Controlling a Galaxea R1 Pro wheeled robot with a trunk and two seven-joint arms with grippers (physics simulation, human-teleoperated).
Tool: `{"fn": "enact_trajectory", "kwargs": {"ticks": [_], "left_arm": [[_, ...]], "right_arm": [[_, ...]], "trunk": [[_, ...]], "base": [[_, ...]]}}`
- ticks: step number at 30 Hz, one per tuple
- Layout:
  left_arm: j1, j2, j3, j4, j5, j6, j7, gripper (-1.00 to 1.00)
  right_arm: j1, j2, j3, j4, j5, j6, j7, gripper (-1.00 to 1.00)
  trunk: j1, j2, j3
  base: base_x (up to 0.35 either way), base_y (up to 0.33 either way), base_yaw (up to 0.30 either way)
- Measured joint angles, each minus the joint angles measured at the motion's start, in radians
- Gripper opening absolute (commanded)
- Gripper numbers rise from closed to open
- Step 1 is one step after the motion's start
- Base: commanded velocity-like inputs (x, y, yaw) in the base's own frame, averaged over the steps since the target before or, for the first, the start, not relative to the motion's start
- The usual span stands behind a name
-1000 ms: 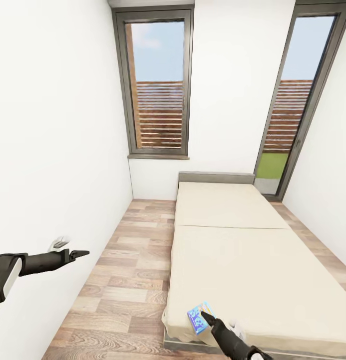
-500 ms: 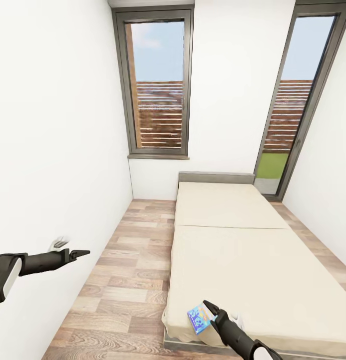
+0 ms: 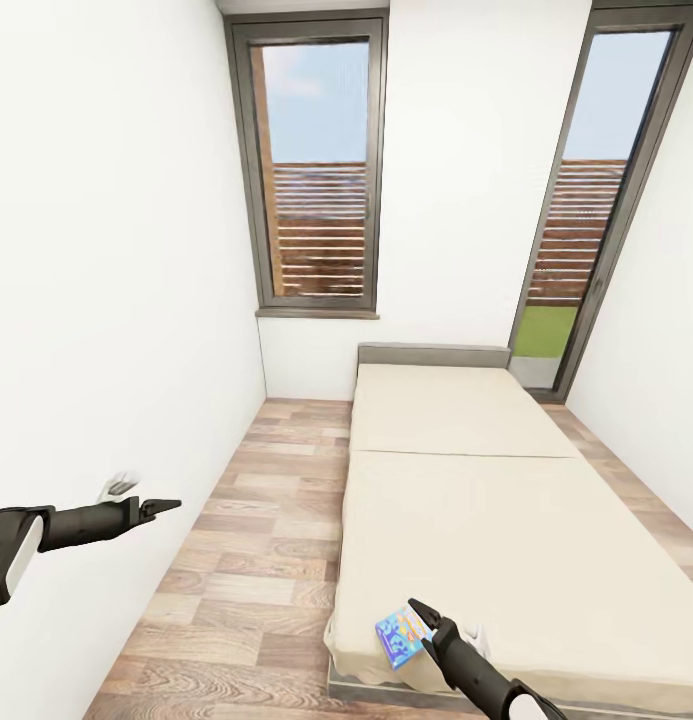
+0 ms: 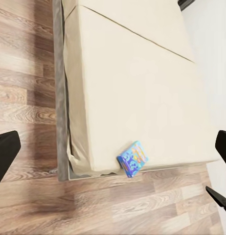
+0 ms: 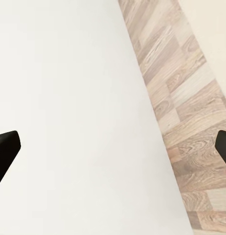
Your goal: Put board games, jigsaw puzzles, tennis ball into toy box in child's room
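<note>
Left arm extends level toward the wall, its gripper (image 3: 158,507) fingers spread apart; right arm reaches forward low, its gripper (image 3: 423,615) fingers likewise spread apart.

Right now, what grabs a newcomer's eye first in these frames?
The wide cream mattress bed runs from the near right toward the two tall grey-framed windows. A small bright blue printed game box sits at the bed's near corner, overhanging its edge, with the right gripper in the air clear of it. The left gripper hangs over the wood-plank floor.
</note>
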Motion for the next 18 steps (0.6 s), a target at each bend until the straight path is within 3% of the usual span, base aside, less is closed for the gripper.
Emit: {"fn": "enact_trajectory", "kwargs": {"ticks": [18], "left_arm": [[0.0, -0.001, 0.0, 0.0, 0.001, 0.005, -0.007, 1.0]], "right_arm": [[0.0, 0.003, -0.002, 0.0, 0.001, -0.005, -0.001, 1.0]], "trunk": [[0.069, -0.126, -0.057]], "base": [[0.0, 0.0, 0.0]]}}
